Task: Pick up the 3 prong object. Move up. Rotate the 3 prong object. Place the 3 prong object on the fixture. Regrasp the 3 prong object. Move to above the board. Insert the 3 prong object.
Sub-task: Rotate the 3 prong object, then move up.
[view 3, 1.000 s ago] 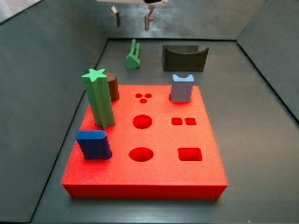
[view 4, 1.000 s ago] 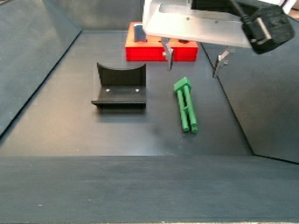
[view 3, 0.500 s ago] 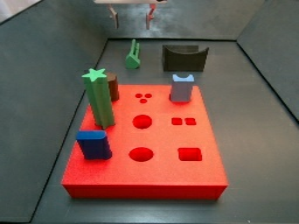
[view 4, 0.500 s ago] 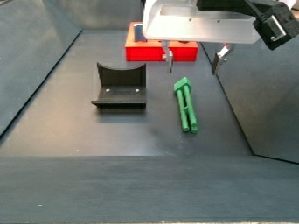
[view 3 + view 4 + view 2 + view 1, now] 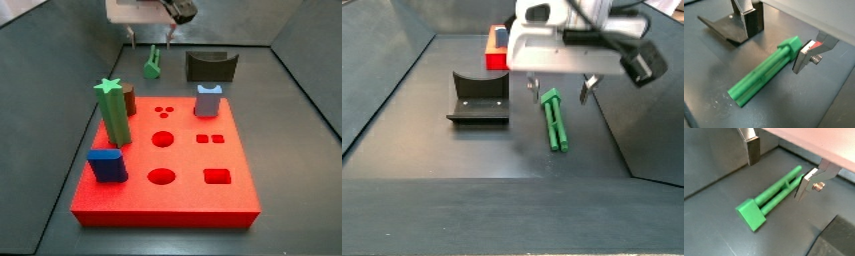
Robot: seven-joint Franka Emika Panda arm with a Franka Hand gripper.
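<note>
Now the tool (image 5: 556, 88) sits lower than half a second ago, down over the far end of the 3 prong object (image 5: 553, 119), its fingers spread wide and gripping nothing. Largest in the scene, the red board (image 5: 167, 165) lies well away from the tool, holes still unfilled. The fixture (image 5: 478, 100) stands empty just beside the tool. The 3 prong object lies flat on the floor below the tool, and in a wrist view its rods (image 5: 777, 191) run between the two silver fingers (image 5: 807, 183). So the pickup looks close, but nothing is grasped yet.
</note>
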